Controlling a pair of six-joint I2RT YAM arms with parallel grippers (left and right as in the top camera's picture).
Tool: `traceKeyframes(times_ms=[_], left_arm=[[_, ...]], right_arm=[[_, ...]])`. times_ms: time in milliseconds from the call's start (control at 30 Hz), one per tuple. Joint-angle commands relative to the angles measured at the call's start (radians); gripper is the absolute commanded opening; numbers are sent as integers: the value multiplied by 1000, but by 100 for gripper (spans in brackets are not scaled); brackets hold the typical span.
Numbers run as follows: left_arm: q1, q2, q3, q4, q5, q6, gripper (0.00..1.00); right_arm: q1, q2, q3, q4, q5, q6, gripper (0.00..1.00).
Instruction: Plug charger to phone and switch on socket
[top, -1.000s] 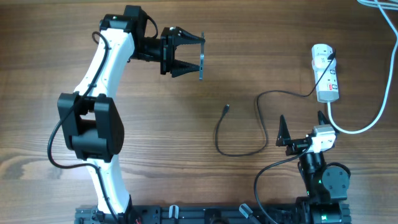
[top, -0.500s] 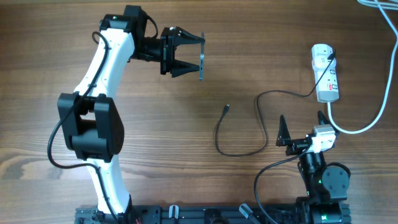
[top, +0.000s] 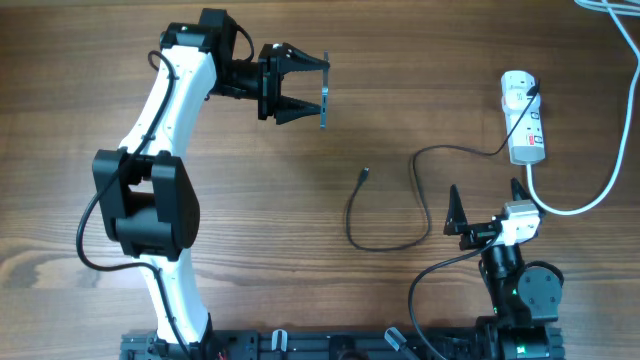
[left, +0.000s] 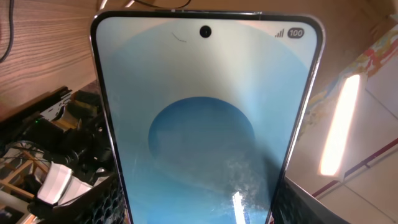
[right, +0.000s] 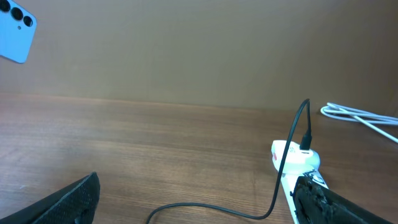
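My left gripper (top: 316, 88) is shut on the phone (top: 324, 112) and holds it on edge above the table at the back left. In the left wrist view the phone's blue screen (left: 205, 124) fills the frame between the two fingers (left: 200, 208). The charger cable (top: 425, 200) loops from the socket (top: 524, 135) to its loose connector tip (top: 365, 175) at mid table. My right gripper (top: 486, 207) is open and empty, just in front of the socket. The right wrist view shows the cable (right: 283, 168), the socket (right: 292, 157) and the phone's back (right: 12, 28) at far left.
A thick white cord (top: 600, 190) runs from the socket's near end to the back right edge; it also shows in the right wrist view (right: 360, 117). The black arm base rail (top: 330, 345) lines the front edge.
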Motion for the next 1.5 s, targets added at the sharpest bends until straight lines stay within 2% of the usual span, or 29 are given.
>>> traceKeyframes(times_ms=[0, 800, 933, 1000, 1033, 1100, 1133, 1200, 1333, 1467], left_arm=[[5, -32, 22, -2, 56, -2, 64], [5, -32, 22, -2, 56, -2, 64], [5, -32, 22, -1, 56, -2, 65], [5, -32, 22, -1, 56, -2, 64], [5, -32, 22, -1, 56, -2, 64], [5, -32, 22, -1, 56, -2, 64], [5, -32, 22, -1, 56, -2, 64], [5, -32, 22, -1, 56, -2, 64], [5, -32, 22, -2, 56, -2, 64], [5, -32, 22, -1, 56, -2, 64]], right_arm=[[-3, -8, -1, 2, 3, -18, 100], [-3, -8, -1, 5, -6, -65, 100], [-3, -8, -1, 34, -318, 200, 100], [-3, -8, -1, 49, -496, 417, 100], [-3, -8, -1, 56, -554, 585, 100], [-3, -8, -1, 56, -567, 872, 100], [-3, -8, -1, 63, -567, 955, 100], [-3, -8, -1, 126, -587, 1032, 100], [-3, -8, 3, 429, -681, 1065, 100], [-3, 1, 86, 455, -687, 1022, 100]])
